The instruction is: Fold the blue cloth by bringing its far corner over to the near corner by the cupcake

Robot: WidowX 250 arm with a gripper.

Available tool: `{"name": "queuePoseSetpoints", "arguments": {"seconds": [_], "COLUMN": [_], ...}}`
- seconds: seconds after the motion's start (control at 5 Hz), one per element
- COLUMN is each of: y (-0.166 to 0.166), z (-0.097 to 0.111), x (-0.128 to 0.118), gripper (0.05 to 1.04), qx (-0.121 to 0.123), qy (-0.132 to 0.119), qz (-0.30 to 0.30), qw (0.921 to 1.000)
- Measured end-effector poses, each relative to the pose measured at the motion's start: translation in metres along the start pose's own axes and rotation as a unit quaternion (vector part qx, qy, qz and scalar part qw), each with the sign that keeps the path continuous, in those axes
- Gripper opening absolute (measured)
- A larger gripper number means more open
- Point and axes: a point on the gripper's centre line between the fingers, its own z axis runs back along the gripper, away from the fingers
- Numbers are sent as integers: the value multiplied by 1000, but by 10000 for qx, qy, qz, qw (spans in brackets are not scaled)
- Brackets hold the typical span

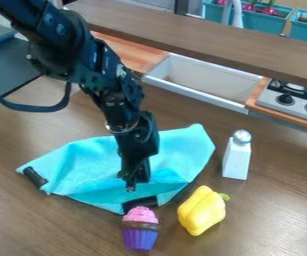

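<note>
Brown surface [276,210] carries a turquoise cloth [82,165] under the pincer [136,186], apart or together I can't tell; cupcake [140,236], pepper [202,211] and shaker [236,159] edge its near and right sides, perhaps leaving its middle free.

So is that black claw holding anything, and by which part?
I can't tell for sure. The gripper is over the middle of the turquoise cloth, but any grip on it is unclear. The cupcake, yellow pepper and shaker are not held.
</note>
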Motion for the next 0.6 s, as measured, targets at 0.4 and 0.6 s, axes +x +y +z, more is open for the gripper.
{"name": "queuePoseSetpoints", "arguments": {"seconds": [0.4,0.6], "y": [8,14], "z": [-3,5], "x": [-2,-4], "gripper": [805,993], "qx": [-468,-565], "qy": [-486,-747], "qz": [-104,-176], "qw": [9977,9954]}}
